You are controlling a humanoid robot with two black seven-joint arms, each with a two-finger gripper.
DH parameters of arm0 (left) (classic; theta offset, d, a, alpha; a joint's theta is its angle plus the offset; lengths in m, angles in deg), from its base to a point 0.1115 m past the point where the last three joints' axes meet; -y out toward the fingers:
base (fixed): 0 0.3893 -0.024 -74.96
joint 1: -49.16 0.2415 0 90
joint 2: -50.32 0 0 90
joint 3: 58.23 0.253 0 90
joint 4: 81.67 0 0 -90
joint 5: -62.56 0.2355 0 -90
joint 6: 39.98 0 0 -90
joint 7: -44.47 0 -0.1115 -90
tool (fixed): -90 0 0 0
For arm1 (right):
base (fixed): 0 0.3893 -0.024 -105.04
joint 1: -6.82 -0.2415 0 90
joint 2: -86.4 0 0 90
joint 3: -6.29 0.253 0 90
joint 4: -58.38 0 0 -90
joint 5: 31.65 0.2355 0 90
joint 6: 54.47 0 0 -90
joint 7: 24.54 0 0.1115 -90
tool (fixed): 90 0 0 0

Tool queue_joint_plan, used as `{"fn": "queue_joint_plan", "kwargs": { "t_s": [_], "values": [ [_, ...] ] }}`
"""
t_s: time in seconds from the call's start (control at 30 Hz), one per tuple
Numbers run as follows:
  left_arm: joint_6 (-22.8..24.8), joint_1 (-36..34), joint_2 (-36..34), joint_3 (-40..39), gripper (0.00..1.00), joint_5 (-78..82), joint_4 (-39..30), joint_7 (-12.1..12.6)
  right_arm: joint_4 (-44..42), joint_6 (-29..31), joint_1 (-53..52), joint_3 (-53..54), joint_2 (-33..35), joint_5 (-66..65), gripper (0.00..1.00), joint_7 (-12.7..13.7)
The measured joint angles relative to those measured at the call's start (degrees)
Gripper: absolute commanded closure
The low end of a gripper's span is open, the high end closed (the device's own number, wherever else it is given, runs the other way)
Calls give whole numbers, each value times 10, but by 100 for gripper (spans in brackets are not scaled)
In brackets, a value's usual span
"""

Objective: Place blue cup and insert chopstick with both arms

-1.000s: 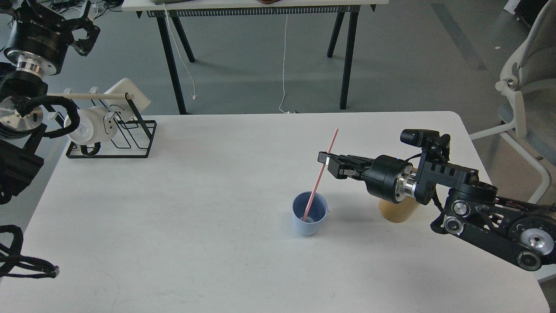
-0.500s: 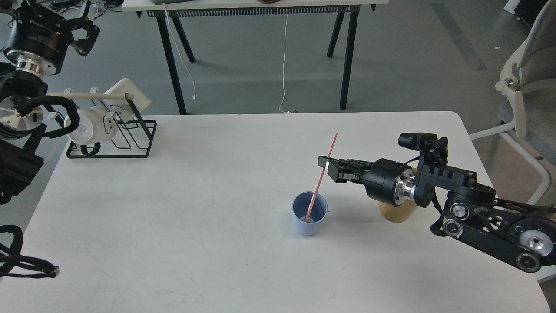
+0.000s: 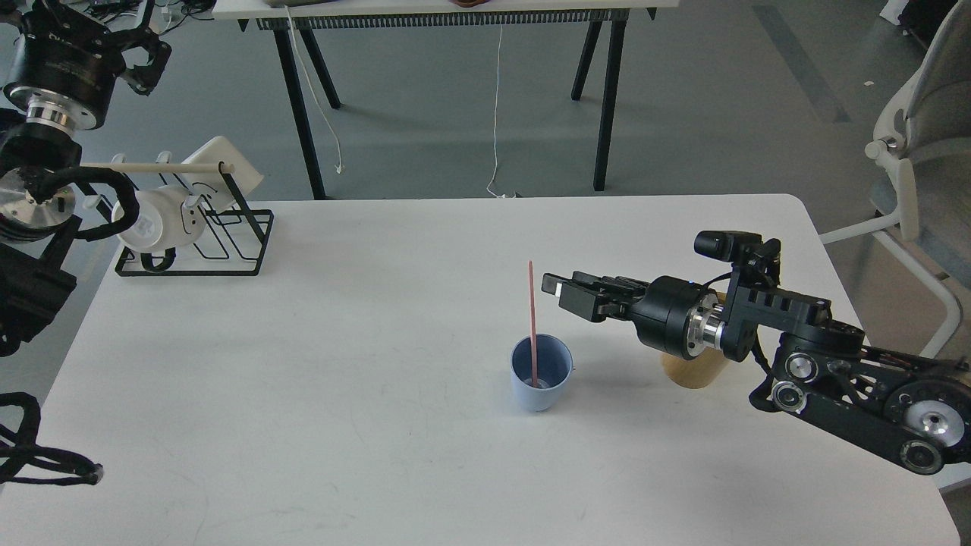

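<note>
Your blue cup (image 3: 541, 371) stands upright on the white table (image 3: 341, 364), and the pink chopstick (image 3: 532, 322) rests inside it, its top leaning free of any grip. Your right gripper (image 3: 559, 292) sits just beside the stick with its jaws parted and empty. Your left gripper (image 3: 140, 57) is raised far off at the left; it is wide open. Both steps look done; only retreating remains.

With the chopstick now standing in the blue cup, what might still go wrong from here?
1. The chopstick stands free and tall above the blue cup, so it might tip the cup.
2. The right gripper, open, sits close beside the stick; a stray move could knock it.
</note>
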Motion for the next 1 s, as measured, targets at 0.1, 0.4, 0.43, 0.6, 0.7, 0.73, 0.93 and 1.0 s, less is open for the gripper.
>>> {"fn": "queue_joint_plan", "kwargs": {
  "t_s": [0.1, 0.4, 0.43, 0.6, 0.7, 0.73, 0.93, 1.0],
  "values": [
    [0, 0, -2, 0, 1, 0, 0, 0, -2, -5, 0, 39, -1, 4, 1, -10],
    [0, 0, 2, 1, 1, 1, 0, -1, -55, 1, -3, 218, -28, 264, 0, -19],
    [0, 0, 3, 1, 1, 1, 0, -1, -71, 1, -7, 232, -33, 298, 0, -19],
    [0, 1, 8, 2, 1, 1, 1, 0, -161, 4, -21, 293, -70, 442, 0, -30],
    [0, 1, 15, 2, 1, 1, 1, 0, -206, 7, -28, 326, -91, 505, 0, -29],
    [0, 2, 18, 1, 1, 1, 1, 0, -219, 7, -32, 339, -98, 523, 0, -28],
    [0, 2, 34, 1, 1, -4, 1, 1, -317, 14, -56, 402, -146, 638, 0, -27],
    [0, 2, 41, 2, 1, -5, 1, 1, -353, 26, -64, 418, -158, 678, 0, -27]
  ]
}}
